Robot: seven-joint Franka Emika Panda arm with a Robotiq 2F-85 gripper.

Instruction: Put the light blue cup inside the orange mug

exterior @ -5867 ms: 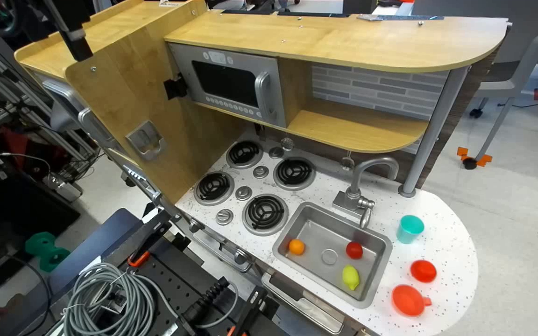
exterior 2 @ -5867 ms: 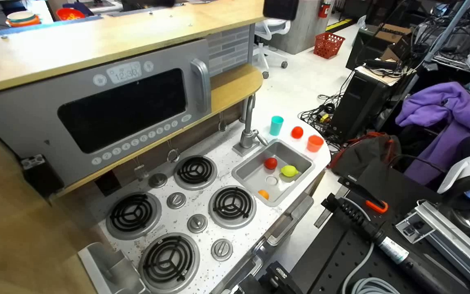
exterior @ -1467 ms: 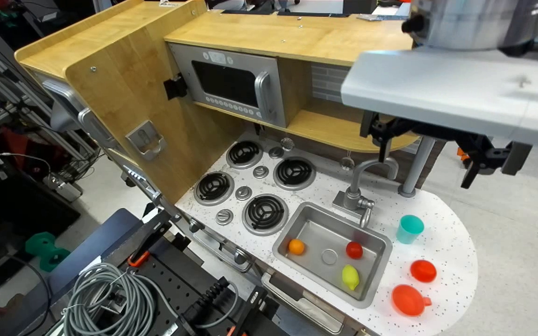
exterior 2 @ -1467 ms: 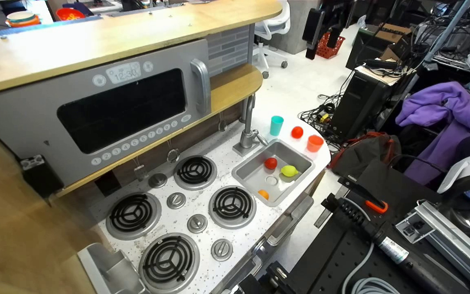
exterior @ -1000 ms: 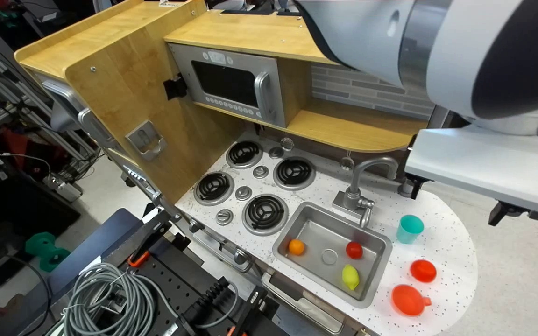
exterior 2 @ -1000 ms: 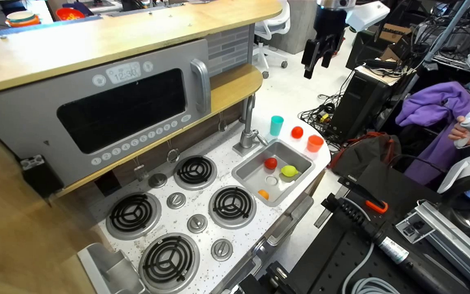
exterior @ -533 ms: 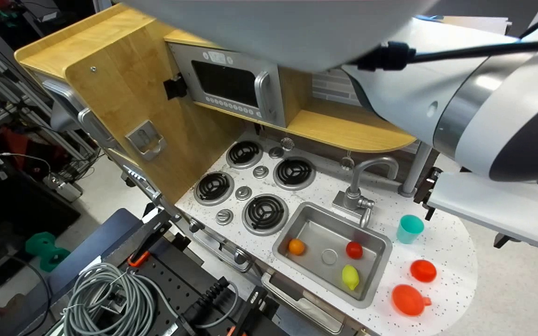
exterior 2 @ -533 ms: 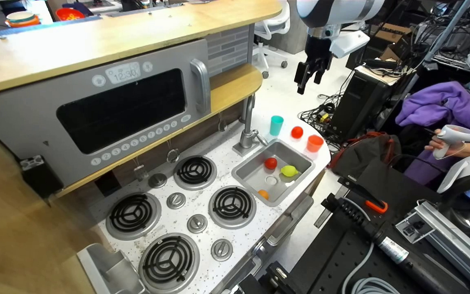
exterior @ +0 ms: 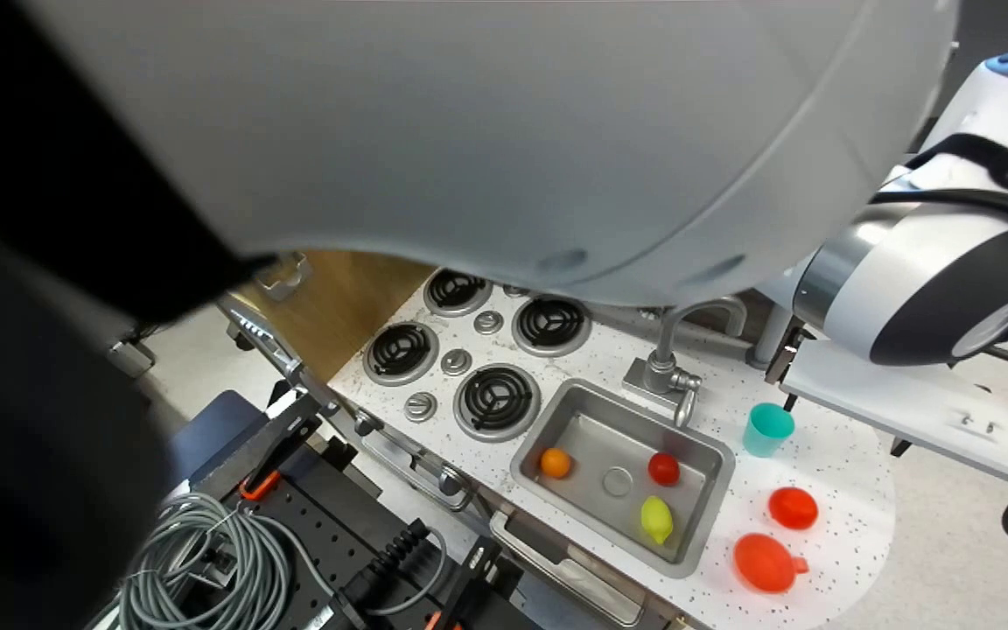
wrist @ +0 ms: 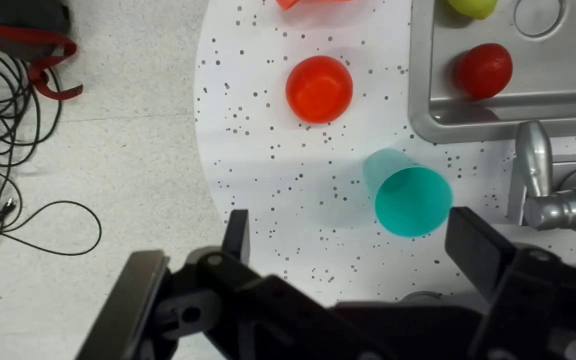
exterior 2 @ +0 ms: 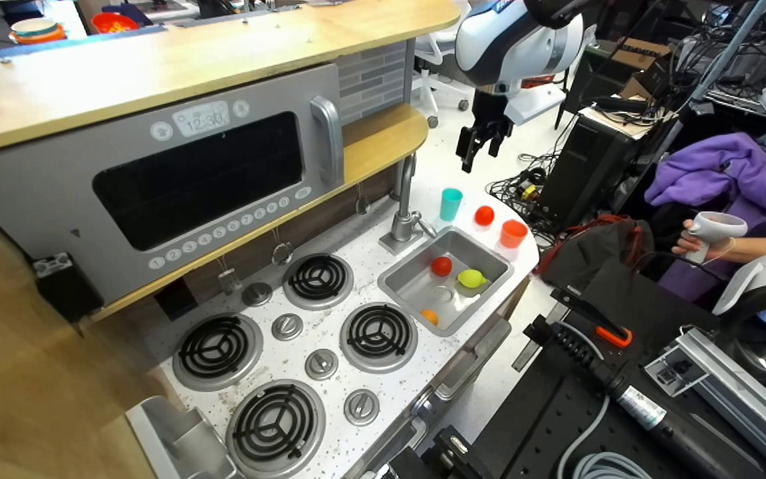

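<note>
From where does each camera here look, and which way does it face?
In an exterior view: high in front of the counter, facing down over the sink; the arm crosses the top.
In an exterior view: high near the burners, facing along the counter; the arm, gripper and a person's hand show.
Wrist view: just behind the open gripper, facing down at the cup; fingers show at the bottom.
Both exterior views share sink, cup, mug.
</note>
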